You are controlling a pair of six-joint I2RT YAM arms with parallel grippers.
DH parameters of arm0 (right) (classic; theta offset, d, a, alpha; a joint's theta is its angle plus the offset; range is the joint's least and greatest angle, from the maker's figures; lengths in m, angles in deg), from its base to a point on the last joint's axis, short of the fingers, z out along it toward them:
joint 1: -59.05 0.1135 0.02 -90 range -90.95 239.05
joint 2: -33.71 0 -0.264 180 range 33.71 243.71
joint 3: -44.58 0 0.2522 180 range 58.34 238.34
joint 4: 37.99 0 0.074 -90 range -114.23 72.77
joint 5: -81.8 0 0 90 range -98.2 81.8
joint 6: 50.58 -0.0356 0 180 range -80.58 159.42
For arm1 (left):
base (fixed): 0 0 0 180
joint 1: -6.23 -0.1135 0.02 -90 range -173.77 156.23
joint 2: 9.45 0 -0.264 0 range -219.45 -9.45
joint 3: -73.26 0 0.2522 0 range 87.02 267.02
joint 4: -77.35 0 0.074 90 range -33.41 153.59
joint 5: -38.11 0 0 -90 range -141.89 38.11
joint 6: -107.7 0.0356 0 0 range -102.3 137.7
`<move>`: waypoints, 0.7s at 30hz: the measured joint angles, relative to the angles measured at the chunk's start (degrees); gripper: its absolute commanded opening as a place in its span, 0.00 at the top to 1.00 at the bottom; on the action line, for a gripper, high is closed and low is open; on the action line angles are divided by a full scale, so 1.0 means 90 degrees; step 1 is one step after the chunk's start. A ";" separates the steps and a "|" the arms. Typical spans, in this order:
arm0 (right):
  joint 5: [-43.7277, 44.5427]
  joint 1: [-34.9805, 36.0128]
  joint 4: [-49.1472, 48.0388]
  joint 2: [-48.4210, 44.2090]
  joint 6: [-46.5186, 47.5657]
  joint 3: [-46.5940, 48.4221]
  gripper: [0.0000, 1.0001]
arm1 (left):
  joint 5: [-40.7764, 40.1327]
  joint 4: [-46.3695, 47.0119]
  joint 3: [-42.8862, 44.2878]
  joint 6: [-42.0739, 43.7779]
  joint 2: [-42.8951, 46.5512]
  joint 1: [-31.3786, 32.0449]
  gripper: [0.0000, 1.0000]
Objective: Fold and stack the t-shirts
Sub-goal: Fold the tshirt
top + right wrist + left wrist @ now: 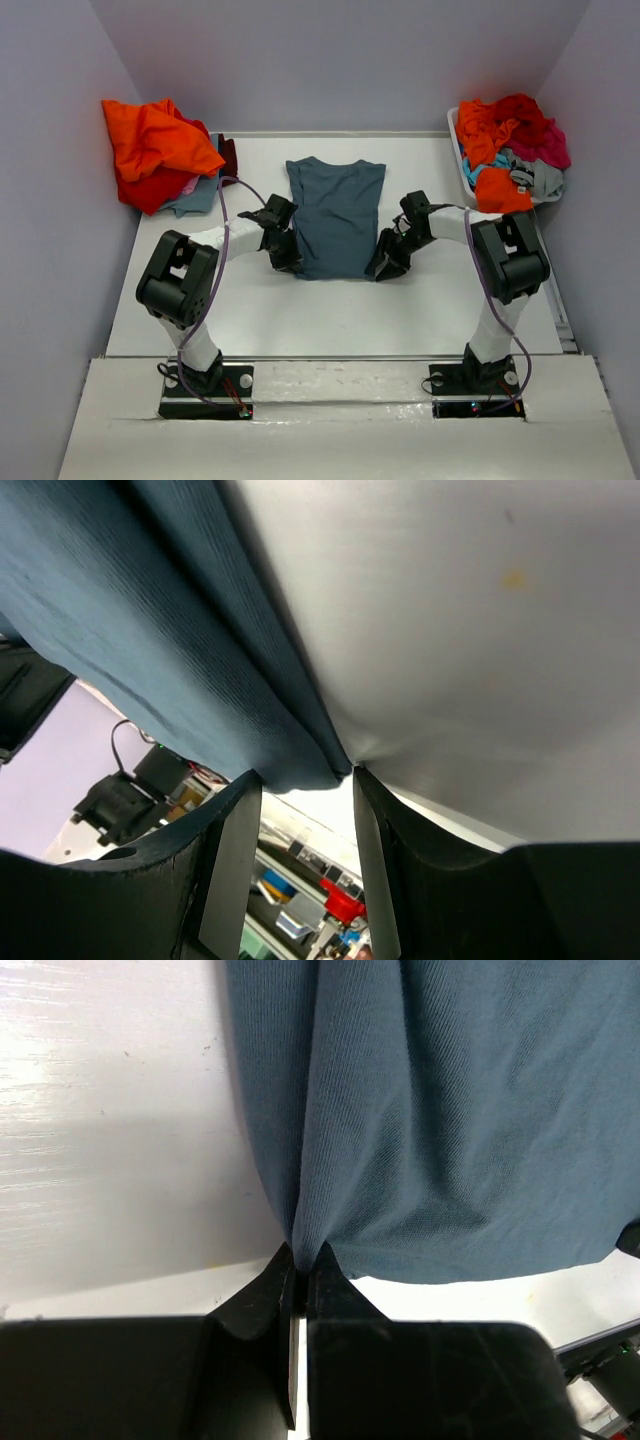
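A dark slate-blue t-shirt (335, 215) lies flat in the middle of the white table (330, 315), sleeves folded in, collar toward the far side. My left gripper (288, 258) sits at its near left corner. In the left wrist view the left gripper (303, 1252) is shut on a pinch of the shirt's hem (450, 1110). My right gripper (385, 265) is at the near right corner. In the right wrist view the right gripper (305, 777) is open, and the shirt's edge (150, 630) lies between its fingertips, unclamped.
A heap of orange and red t-shirts (150, 150) with a grey-blue one under it lies at the back left. A white basket (463, 170) at the back right holds several red, orange, magenta, teal and grey shirts (510, 140). Walls close in the table.
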 measured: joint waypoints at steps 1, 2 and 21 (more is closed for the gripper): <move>-0.0046 0.0000 0.0041 0.0090 -0.0002 0.0087 0.51 | 0.0000 0.0000 0.0000 0.0005 0.0000 0.0000 0.94; -0.0087 0.0000 0.0063 0.0151 0.0000 0.0153 0.51 | 0.0000 0.0000 0.0000 0.0012 0.0000 0.0000 0.94; -0.0321 0.0000 0.0117 0.0432 0.0002 0.0364 0.62 | -0.0046 -0.0070 0.0032 0.0090 0.0002 -0.0002 0.94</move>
